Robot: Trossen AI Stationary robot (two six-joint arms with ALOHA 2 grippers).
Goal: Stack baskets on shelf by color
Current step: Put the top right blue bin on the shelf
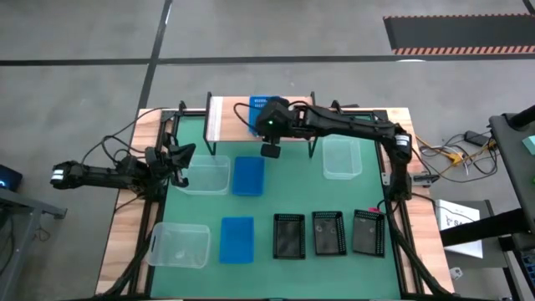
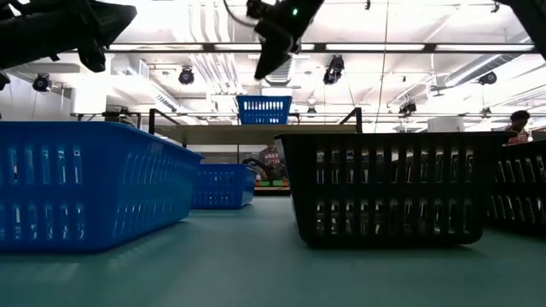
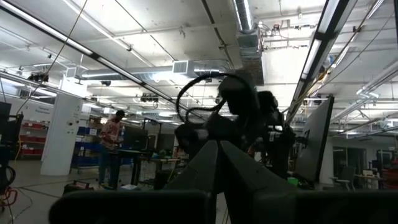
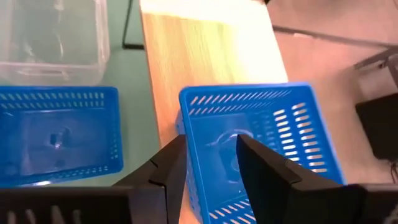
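One blue basket [image 1: 258, 104] stands on the wooden shelf [image 1: 219, 117] at the table's far edge; it also shows in the right wrist view [image 4: 261, 143] and the low view [image 2: 264, 109]. My right gripper [image 4: 211, 142] is open and hovers just above that basket's near wall, clear of it in the low view [image 2: 271, 43]. My left gripper [image 1: 180, 163] is shut at the table's left, beside a clear basket [image 1: 205, 176]. The other baskets rest on the green table top.
On the table are two blue baskets [image 1: 247, 176] [image 1: 236, 239], further clear baskets [image 1: 341, 157] [image 1: 180, 244] and three black mesh baskets [image 1: 289, 236] [image 1: 328, 232] [image 1: 368, 232] along the near edge. The shelf's right part is bare wood. A person [image 3: 112, 146] stands in the room beyond.
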